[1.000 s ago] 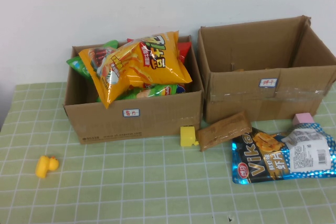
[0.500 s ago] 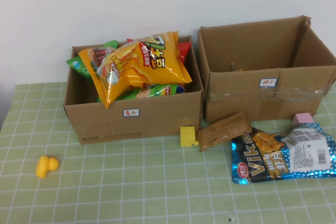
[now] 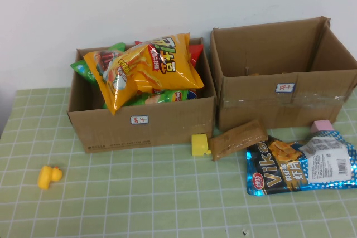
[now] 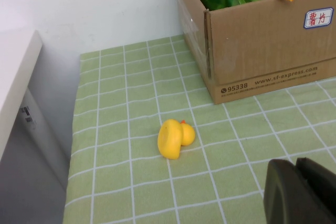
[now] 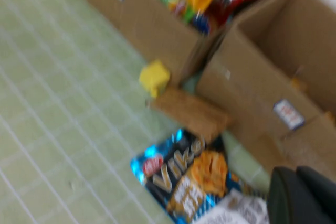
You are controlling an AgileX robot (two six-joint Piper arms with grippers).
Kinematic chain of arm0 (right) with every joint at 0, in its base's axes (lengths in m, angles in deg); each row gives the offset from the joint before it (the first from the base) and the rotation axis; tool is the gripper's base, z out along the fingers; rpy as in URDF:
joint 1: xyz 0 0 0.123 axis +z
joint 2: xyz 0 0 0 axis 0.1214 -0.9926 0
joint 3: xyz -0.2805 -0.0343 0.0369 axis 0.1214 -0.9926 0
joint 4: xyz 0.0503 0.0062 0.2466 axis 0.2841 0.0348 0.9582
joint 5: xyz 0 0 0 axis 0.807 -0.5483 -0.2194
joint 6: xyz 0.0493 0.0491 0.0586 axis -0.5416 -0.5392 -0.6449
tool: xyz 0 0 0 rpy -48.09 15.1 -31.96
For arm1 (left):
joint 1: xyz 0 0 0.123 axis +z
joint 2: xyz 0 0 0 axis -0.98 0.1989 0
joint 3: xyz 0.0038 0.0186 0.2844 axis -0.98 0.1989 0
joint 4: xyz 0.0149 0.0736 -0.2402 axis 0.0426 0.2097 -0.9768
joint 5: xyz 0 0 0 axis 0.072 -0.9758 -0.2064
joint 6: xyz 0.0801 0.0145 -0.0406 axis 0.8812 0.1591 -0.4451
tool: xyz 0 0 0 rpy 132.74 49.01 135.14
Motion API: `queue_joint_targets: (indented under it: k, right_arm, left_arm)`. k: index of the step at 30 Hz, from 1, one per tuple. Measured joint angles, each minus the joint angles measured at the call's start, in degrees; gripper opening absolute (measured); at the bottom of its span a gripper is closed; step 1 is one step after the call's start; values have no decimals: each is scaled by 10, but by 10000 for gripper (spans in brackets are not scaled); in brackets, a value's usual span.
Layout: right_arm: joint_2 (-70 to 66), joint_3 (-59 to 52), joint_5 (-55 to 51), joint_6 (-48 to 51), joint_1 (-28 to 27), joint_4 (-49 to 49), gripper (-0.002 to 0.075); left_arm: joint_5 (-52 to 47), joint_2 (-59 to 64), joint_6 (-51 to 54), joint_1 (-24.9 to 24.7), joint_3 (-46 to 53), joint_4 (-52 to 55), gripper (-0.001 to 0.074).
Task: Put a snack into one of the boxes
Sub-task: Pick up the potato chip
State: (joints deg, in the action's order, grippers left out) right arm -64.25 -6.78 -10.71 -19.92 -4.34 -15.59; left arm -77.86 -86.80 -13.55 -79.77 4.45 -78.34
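Neither arm enters the overhead view. The left gripper (image 4: 302, 192) hangs over the table's left edge near a yellow duck (image 4: 176, 138), the right gripper (image 5: 304, 195) above the blue snack bag (image 3: 300, 163) at the right edge; both are closed. The right box (image 3: 284, 76) beside it looks nearly empty.

Even, soft, bright light fills all views with faint shadows and mild glare on the blue snack bag (image 3: 301, 163); the right wrist view is motion-blurred, the others sharp.
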Motion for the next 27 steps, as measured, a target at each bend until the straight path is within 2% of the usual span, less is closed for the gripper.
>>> queue_joint_targets:
  k: [9, 17, 21, 27]
  right_arm:
    - [-161, 71, -16, 12, 51, -118, -2]
    - [-258, 91, -34, 9, 69, -24, -2]
    - [-280, 92, -67, -55, 69, -26, -2]
    - [-289, 92, -95, -266, 69, -139, -2]
  left_arm:
    - [0, 0, 0, 0, 0, 0, -1]
    - [0, 0, 1, 0, 0, 0, -1]
    - [-1, 0, 1, 0, 0, 0, -1]
    - [-1, 0, 1, 0, 0, 0, -1]
